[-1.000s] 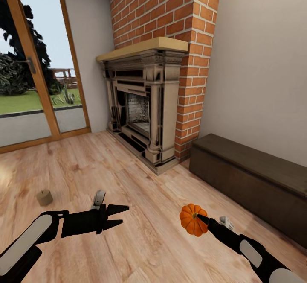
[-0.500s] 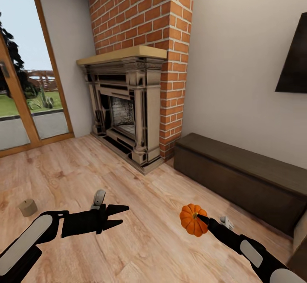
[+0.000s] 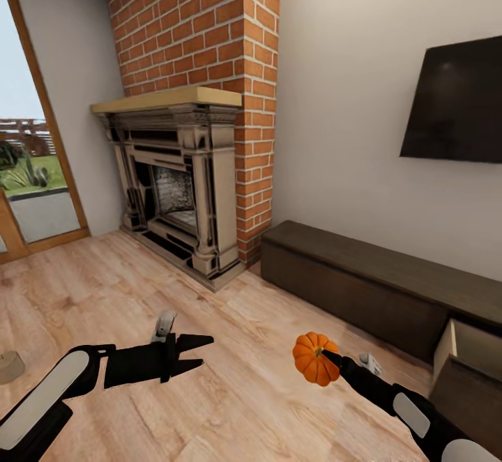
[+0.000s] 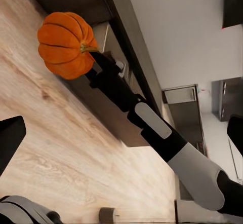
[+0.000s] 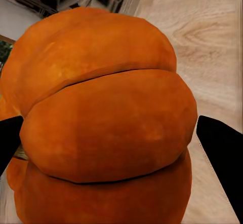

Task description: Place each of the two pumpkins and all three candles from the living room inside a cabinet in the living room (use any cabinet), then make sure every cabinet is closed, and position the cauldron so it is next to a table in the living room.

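Dark-brown long wooden cabinet (image 3: 362,284) sits by the wall, one pale-lined drawer (image 3: 470,350) pulled out. Right gripper (image 3: 326,359) pinches a bumpy orange round pumpkin (image 3: 311,358) above the floor. Left gripper (image 3: 202,352) is spread, holding nothing.

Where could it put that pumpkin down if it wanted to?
The wood floor between the two arms, up to the fireplace, lies bare. The long top of the dark cabinet is bare too, and its open drawer looks empty. A candle occupies the floor's left edge. The right gripper holds the pumpkin.
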Motion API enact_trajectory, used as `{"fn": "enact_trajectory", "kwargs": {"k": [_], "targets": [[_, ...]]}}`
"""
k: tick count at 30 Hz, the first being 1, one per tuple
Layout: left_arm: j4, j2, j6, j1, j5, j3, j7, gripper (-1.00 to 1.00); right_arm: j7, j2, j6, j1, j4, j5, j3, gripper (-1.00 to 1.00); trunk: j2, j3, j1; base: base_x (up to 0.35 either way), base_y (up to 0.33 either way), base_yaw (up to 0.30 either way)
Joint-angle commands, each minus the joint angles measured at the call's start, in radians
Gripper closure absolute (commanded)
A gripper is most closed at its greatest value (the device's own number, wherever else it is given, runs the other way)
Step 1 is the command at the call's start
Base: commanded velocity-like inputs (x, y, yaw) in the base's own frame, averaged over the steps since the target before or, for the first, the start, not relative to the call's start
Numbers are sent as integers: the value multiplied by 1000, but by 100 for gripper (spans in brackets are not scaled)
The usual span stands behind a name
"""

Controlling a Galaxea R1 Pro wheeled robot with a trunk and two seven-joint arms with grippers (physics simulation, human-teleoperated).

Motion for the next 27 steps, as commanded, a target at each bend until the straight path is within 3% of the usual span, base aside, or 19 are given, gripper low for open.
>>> {"fn": "enact_trajectory", "kwargs": {"k": [1,13,27], "targets": [[0,1,1,-1,7,-1,6,-100,0,-1,7,-1,0,-13,2,100,7,3,-4,-1,0,-236],[1,-1,1,-1,6,-1,7,-100,13,-3,8,-1,4,-15,2,100,91,55,-50,-167,0,-236],[1,-4,0,-1,2,-1,8,-100,32,-4,10,-1,7,-15,2,100,189,115,-104,-11,0,-236]]}}
